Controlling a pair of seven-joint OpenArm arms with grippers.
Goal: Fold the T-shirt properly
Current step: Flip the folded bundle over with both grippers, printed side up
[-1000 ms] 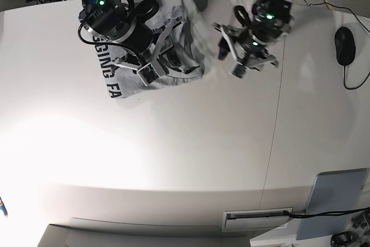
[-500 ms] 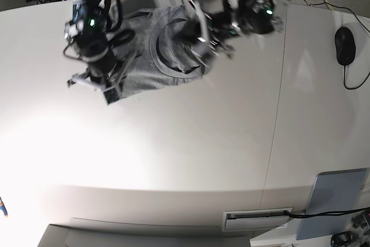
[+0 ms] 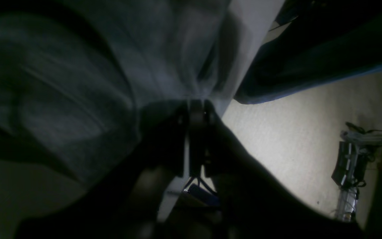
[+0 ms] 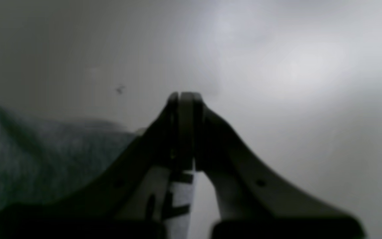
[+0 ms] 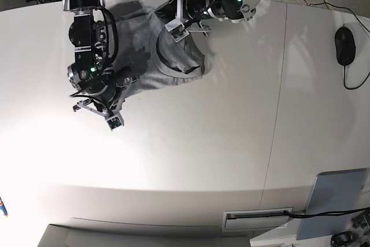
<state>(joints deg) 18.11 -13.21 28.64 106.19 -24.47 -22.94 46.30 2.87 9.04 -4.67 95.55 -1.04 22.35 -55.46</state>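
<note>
The heather-grey T-shirt [image 5: 144, 56] lies crumpled at the table's back edge, plain side up, with its ribbed neck ring showing. My left gripper [image 5: 175, 29] is at the shirt's back right, above the collar. In the left wrist view this gripper [image 3: 196, 103] is shut, and the grey T-shirt [image 3: 78, 83] gathers into its tips. My right gripper [image 5: 113, 122] is at the shirt's front left corner. In the right wrist view it [image 4: 182, 96] is shut, with a strip of black-lettered cloth between its fingers [image 4: 164, 132]. More of the T-shirt [image 4: 28, 159] lies to the left.
A black mouse [image 5: 344, 45] with its cable lies at the far right. A grey flat panel [image 5: 338, 201] sits at the front right corner. A seam [image 5: 276, 120] runs across the white table. Floor and cables lie just behind the table's back edge [image 3: 293, 149].
Both grippers have closed. The left one swung from the shirt's right to its back edge. The right one slid toward the front. The lettering now faces down.
</note>
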